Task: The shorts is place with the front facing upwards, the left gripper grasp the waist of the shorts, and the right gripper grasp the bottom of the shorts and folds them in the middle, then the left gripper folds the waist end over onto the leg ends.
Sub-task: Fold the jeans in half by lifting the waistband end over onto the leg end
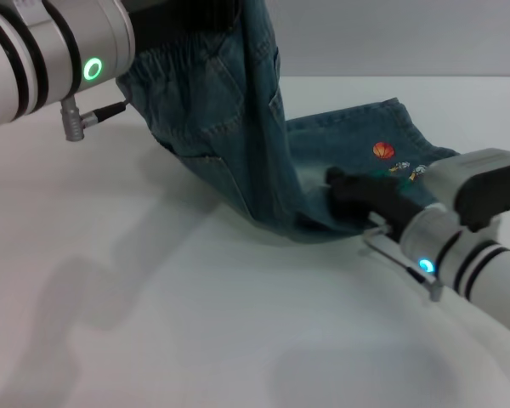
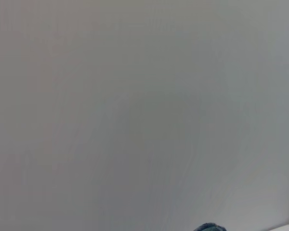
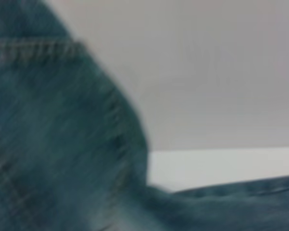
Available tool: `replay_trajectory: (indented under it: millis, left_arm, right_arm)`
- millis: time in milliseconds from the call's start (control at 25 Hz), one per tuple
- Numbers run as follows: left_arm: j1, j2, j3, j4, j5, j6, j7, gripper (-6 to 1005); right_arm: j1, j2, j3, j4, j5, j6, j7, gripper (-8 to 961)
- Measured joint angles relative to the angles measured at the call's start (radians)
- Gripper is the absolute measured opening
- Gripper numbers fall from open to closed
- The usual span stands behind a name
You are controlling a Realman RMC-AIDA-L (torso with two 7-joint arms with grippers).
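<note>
White table (image 1: 153, 323) up front, one pair of blue jean shorts (image 1: 229, 144) on it, waist end lifted high by the left gripper (image 1: 183, 17), its grip hidden, leg end flat by the right gripper (image 1: 344, 191), pressed on cloth, can't tell how wide, two arms.

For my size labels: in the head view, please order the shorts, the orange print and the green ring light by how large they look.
1. Shorts, by far the largest.
2. Green ring light and orange print look alike; the light is nearer the camera, so unranked.
</note>
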Motion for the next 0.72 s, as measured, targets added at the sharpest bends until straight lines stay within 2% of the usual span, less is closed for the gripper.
replay_trajectory:
  millis: [40,320,720]
  left_arm:
    - [0.0,0.0,0.0,-0.003,0.0,0.001,0.0,113]
    - [-0.008,-0.002,0.005,-0.02,-0.001,0.015,0.0,113]
    - [-0.016,-0.002,0.024,-0.02,-0.007,0.032,0.0,113]
  right_arm:
    - [0.032,0.002,-0.045,-0.015,0.0,0.0,0.04,0]
    - [0.104,0.003,-0.136,-0.022,0.0,0.001,0.113,0]
    - [0.151,0.006,-0.161,-0.004,0.0,0.009,0.115,0]
